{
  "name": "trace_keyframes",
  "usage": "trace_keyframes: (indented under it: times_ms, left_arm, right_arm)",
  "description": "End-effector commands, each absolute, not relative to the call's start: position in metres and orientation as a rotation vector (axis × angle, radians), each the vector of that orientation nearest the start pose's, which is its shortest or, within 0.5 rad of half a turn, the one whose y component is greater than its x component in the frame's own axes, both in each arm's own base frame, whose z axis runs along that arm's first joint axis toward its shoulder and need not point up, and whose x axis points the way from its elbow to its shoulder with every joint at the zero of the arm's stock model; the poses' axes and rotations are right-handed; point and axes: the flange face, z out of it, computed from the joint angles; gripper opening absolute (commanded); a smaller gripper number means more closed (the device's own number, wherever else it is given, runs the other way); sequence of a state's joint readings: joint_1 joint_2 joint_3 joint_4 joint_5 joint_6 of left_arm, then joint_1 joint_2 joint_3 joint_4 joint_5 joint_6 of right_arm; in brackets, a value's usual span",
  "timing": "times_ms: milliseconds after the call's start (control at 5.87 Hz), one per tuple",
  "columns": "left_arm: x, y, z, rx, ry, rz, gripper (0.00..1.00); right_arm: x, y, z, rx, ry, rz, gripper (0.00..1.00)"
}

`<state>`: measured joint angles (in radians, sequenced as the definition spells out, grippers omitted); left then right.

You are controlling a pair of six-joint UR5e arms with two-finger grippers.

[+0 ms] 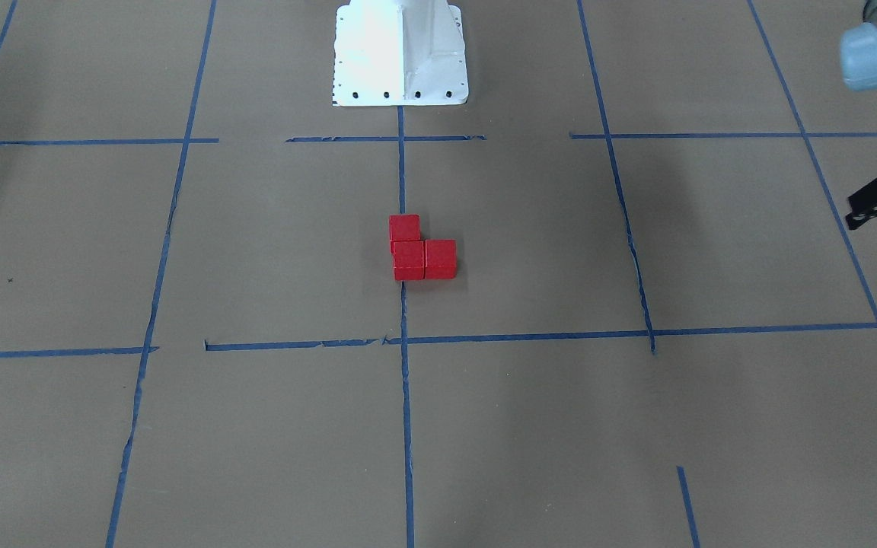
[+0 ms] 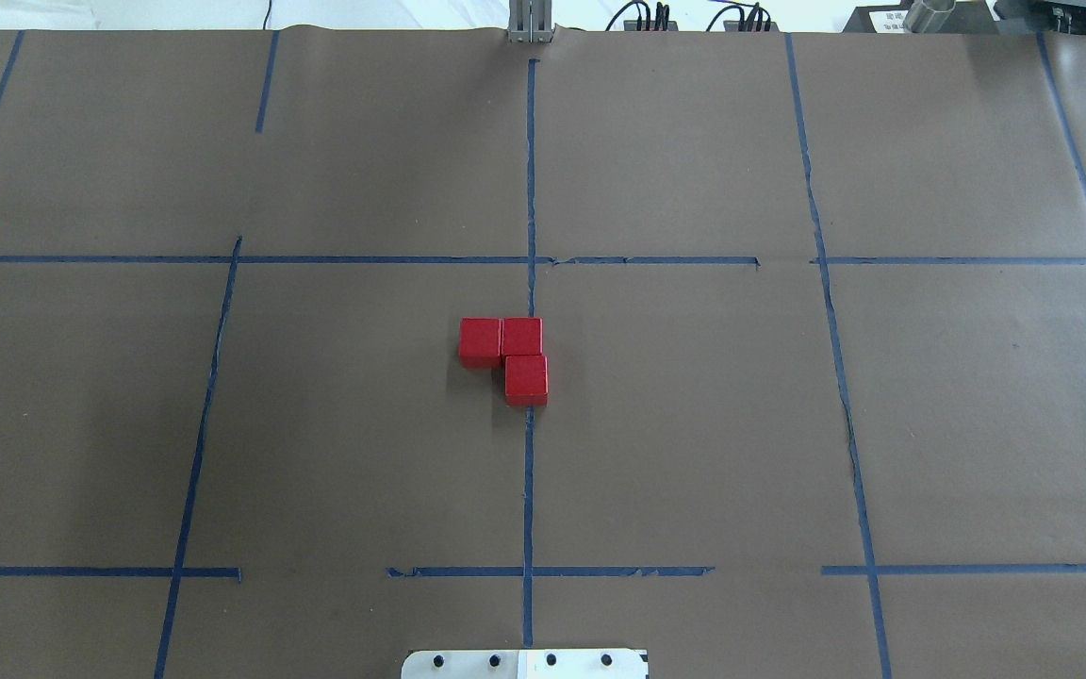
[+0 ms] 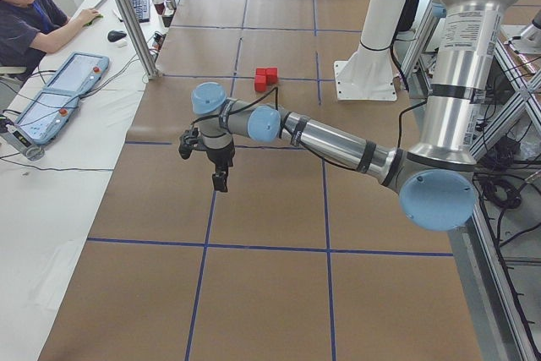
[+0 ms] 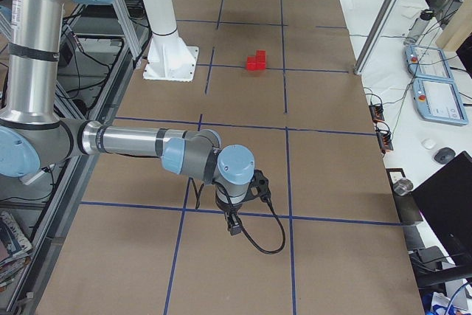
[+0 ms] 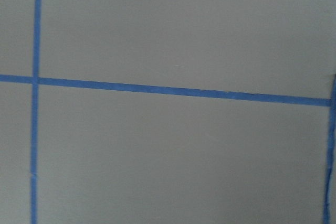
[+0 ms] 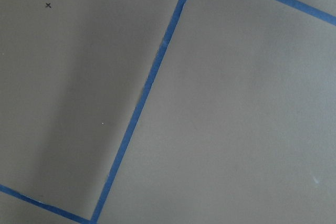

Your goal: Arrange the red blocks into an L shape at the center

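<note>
Three red blocks lie touching in an L shape on the brown table's middle: one point(image 1: 404, 227) toward the robot, one point(image 1: 409, 259) at the corner, one point(image 1: 440, 259) beside it. They also show in the overhead view point(image 2: 522, 336). My left gripper point(image 1: 857, 211) hangs far off to the robot's left, cut off by the frame edge, and nothing shows between its fingers; it is open. My right gripper point(image 4: 233, 225) shows only in the exterior right view, far from the blocks, and it is open. Both wrist views show only paper and tape.
Blue tape lines point(image 2: 530, 189) mark a grid on the brown paper. The white robot pedestal point(image 1: 400, 53) stands behind the blocks. An operator point(image 3: 30, 14) sits at a side table with teach pendants point(image 3: 59, 95), and a metal post point(image 3: 131, 14) stands at the table's edge.
</note>
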<state>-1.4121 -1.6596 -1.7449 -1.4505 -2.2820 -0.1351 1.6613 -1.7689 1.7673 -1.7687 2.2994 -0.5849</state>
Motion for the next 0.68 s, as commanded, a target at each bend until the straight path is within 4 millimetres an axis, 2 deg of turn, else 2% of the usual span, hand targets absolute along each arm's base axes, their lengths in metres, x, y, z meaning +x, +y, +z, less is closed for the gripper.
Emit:
trace_keyframes:
  times_ms: [0,170,341,511]
  left_arm:
    - [-0.051,-0.489,0.598,0.03,0.776,0.07,1.0]
    - [-0.048,-0.471,0.593,0.027,0.784,0.063,1.0]
    - [-0.043,-0.467,0.596,0.021,0.845,0.059,1.0]
    - [-0.036,-0.449,0.612,-0.004,0.879,0.073,1.0]
  right_arm:
    - [0.102,-0.384,0.672,0.061,-0.753,-0.398,1.0]
    - [0.102,-0.384,0.673,0.059,-0.754,-0.396,1.0]
    - [0.101,-0.385,0.67,0.036,-0.767,-0.314,0.98]
    - [0.101,-0.385,0.669,0.013,-0.765,-0.253,1.0]
